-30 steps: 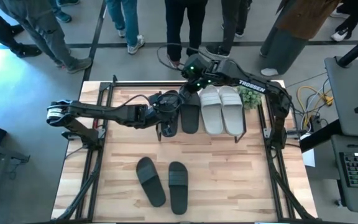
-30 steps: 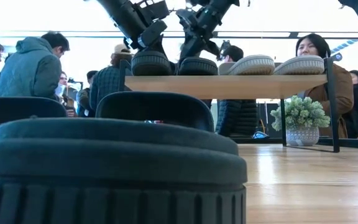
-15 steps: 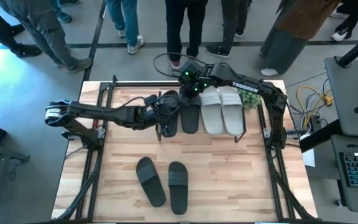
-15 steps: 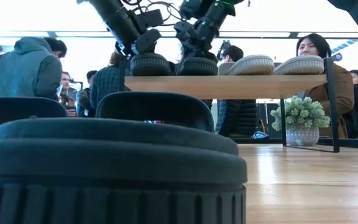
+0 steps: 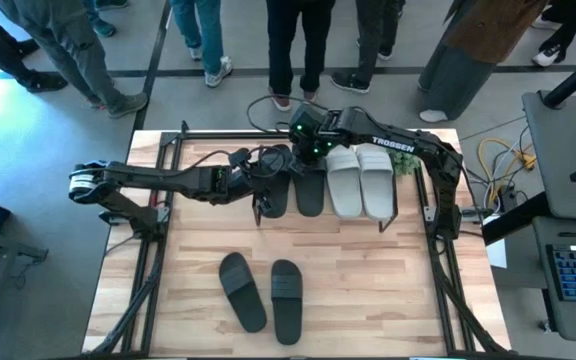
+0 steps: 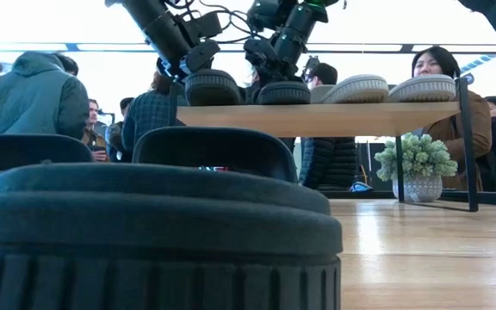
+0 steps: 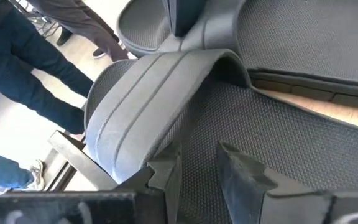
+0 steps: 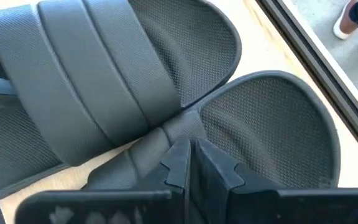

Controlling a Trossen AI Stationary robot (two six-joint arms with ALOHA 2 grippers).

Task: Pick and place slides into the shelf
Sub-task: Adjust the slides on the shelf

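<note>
The shelf (image 6: 317,119) stands at the table's far side and carries four slides resting on their soles: two black (image 5: 276,195) (image 5: 309,192) and two grey-white (image 5: 345,185) (image 5: 376,183). Two more black slides (image 5: 243,290) (image 5: 286,298) lie on the table near the front. My left gripper (image 7: 201,168) is open over the footbed of the leftmost black slide (image 7: 278,155), just behind its strap (image 7: 148,106). My right gripper (image 8: 191,158) is over the second black slide (image 8: 272,130), shut on its strap. My left gripper has its fingertips (image 7: 166,171) close over the leftmost slide's footbed; whether they touch it I cannot tell. My right gripper pinches the second black slide between its two fingers at the strap's edge (image 8: 176,130), where the strap meets the sole. It comes slanting down from the far side. The slide sits on the shelf.
A small potted plant (image 5: 401,155) stands by the shelf's far right corner. Black frame rails (image 5: 158,230) run along the table's sides. Several people stand beyond the far edge (image 5: 298,40). Bare wood (image 5: 368,290) lies to the right of the two front slides.
My right gripper has moved slightly toward the table's front and come down onto the second black slide. My left gripper has drawn back a little toward the far left. The shelf board with its slides has shifted slightly toward the table's right.
</note>
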